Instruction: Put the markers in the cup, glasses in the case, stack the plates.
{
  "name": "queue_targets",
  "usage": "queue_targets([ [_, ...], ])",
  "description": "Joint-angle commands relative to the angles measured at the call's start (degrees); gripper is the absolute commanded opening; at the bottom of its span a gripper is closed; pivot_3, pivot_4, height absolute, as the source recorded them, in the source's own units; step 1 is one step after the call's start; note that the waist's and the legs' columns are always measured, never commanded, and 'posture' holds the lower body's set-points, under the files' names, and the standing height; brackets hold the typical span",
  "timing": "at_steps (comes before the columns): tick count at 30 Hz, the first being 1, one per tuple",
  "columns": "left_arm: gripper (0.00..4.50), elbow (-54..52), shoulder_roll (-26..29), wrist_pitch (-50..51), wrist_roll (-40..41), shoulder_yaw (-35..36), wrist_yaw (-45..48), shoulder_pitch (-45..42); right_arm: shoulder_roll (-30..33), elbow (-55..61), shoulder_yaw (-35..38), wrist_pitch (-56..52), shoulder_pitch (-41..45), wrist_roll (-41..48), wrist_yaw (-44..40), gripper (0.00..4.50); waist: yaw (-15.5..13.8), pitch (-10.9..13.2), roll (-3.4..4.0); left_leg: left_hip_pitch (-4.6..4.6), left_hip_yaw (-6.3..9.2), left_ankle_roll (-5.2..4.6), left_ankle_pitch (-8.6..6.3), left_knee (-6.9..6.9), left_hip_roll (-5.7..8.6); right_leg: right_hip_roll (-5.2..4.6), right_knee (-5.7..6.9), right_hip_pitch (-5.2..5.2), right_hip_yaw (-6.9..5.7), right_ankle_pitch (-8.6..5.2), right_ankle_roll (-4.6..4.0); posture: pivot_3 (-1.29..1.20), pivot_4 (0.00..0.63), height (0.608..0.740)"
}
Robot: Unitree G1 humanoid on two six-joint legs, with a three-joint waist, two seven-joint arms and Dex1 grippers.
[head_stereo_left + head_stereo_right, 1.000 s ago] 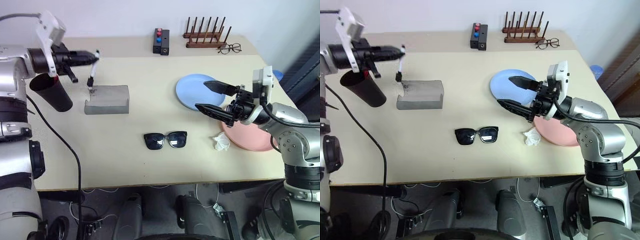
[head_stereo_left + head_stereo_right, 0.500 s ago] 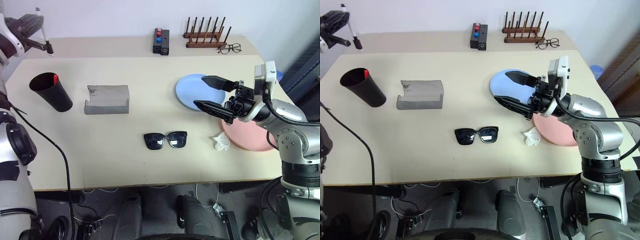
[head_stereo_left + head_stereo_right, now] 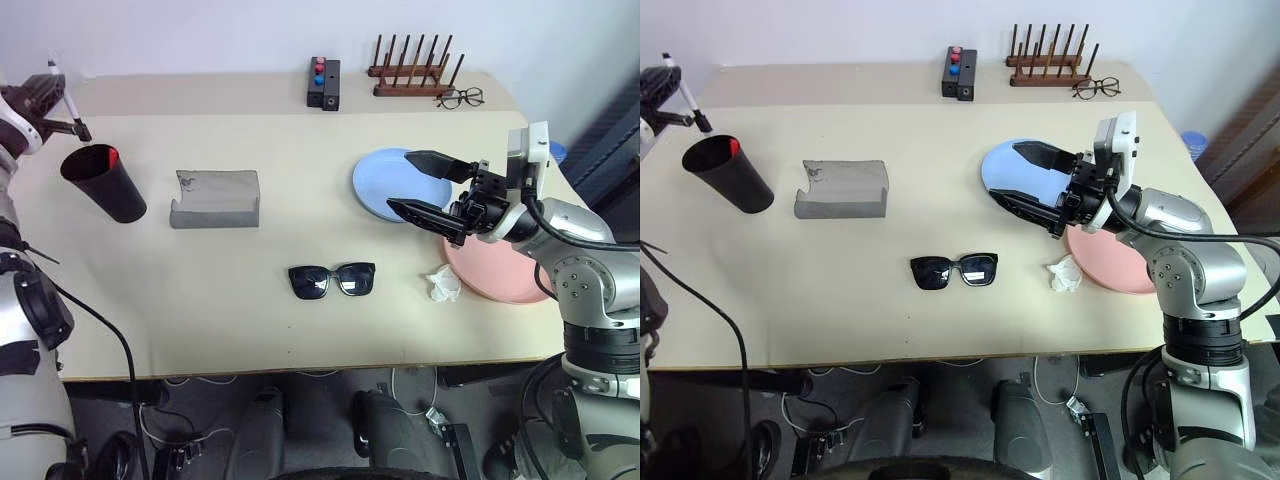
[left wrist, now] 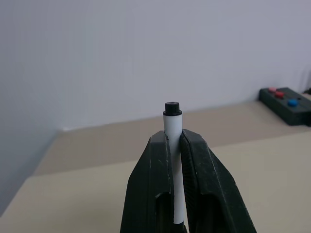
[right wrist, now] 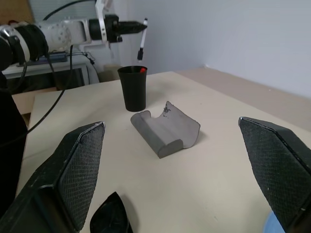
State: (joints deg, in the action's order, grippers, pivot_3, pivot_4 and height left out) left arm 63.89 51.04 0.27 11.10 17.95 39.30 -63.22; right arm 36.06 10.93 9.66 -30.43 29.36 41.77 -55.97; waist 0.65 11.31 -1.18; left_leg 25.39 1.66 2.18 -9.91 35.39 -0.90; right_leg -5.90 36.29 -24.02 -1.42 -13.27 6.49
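The left tool (image 4: 176, 160) grips the white marker (image 4: 173, 127) upright above the black cup (image 3: 726, 176), apparently lined up for a drop beside the red-capped marker (image 3: 111, 156) already inside. The right tool (image 3: 428, 188) waits open over the blue plate (image 3: 378, 180), near the sunglasses (image 3: 332, 280) on the desk (image 3: 250, 320).

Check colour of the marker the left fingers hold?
White barrel, black end; marker shows best in the left wrist view.

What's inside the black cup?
A red marker cap peeks over the rim inside the black cup. The rest of that marker is hidden by the cup's wall. The white marker is above the cup, pinched in the left gripper.
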Motion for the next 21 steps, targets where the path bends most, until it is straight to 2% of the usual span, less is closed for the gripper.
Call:
queue_targets([
  [1, 0.02, -4.1, 0.1, -0.6, 1.9, 2.1, -1.0, 1.4, 0.4, 1.2, 0.9, 0.8, 1.0, 0.3, 0.0, 4.50, 0.0, 0.0, 0.00, 0.00, 0.00, 0.00, 0.00, 0.00, 0.00, 0.00, 0.00, 0.00, 0.00, 0.00, 0.00, 0.00, 0.150, 0.740],
  [6, 0.02, -6.1, -0.7, -0.1, 2.9, 2.9, -0.9, 5.1, 0.6, 1.2, 1.1, 0.8, 0.8, 0.2, 0.0, 4.50, 0.0, 0.0, 0.00, 0.00, 0.00, 0.00, 0.00, 0.00, 0.00, 0.00, 0.00, 0.00, 0.00, 0.00, 0.00, 0.00, 0.150, 0.740],
  [8, 0.79, -7.0, -1.0, 0.0, 3.6, 3.1, -0.3, 5.7, 0.7, 1.1, 1.0, 1.0, 0.8, -0.1, 0.0, 4.50, -0.1, 0.0, 0.00, 0.00, 0.00, 0.00, 0.00, 0.00, 0.00, 0.00, 0.00, 0.00, 0.00, 0.00, 0.00, 0.00, 0.150, 0.740],
  [9, 1.03, -7.3, -1.1, 0.0, 3.7, 3.2, -0.4, 5.9, 0.7, 1.0, 1.1, 1.0, 0.8, -0.1, 0.0, 4.50, -0.1, 0.0, 0.00, 0.00, 0.00, 0.00, 0.00, 0.00, 0.00, 0.00, 0.00, 0.00, 0.00, 0.00, 0.00, 0.00, 0.150, 0.740],
  [11, 2.19, -8.1, -1.1, 0.4, 4.0, 3.3, 0.0, 6.1, 0.6, 1.0, 1.1, 0.9, 0.8, -0.1, 0.0, 4.50, -0.1, 0.0, -0.01, 0.00, 0.00, 0.00, 0.00, 0.01, 0.00, 0.00, 0.00, 0.01, 0.00, 0.00, 0.00, 0.00, 0.150, 0.740],
  [12, 2.46, -8.5, -1.1, 0.6, 4.3, 3.4, 0.2, 6.0, 0.6, 1.0, 1.1, 0.9, 0.8, -0.2, 0.0, 4.50, -0.1, 0.0, -0.01, 0.00, 0.00, 0.00, 0.00, 0.01, 0.00, 0.00, 0.00, 0.01, 0.00, 0.00, 0.00, 0.00, 0.150, 0.740],
  [16, 4.37, -10.2, -0.8, 1.8, 5.1, 3.3, 0.9, 5.6, 0.6, 1.1, 1.2, 0.9, 0.7, -0.2, 0.1, 4.50, 0.0, 0.0, -0.01, -0.01, 0.00, 0.00, 0.00, 0.01, 0.00, 0.00, 0.00, 0.01, 0.00, 0.00, 0.00, 0.00, 0.150, 0.740],
  [21, 4.44, -14.5, -1.1, 4.1, 6.5, 2.6, 3.6, 3.8, 0.5, 1.0, 1.2, 1.0, 0.7, -0.4, 0.2, 4.50, -0.1, 0.0, -0.01, 0.00, 0.01, 0.00, 0.00, 0.01, 0.00, 0.00, 0.00, 0.01, 0.00, 0.00, 0.00, 0.00, 0.150, 0.740],
])
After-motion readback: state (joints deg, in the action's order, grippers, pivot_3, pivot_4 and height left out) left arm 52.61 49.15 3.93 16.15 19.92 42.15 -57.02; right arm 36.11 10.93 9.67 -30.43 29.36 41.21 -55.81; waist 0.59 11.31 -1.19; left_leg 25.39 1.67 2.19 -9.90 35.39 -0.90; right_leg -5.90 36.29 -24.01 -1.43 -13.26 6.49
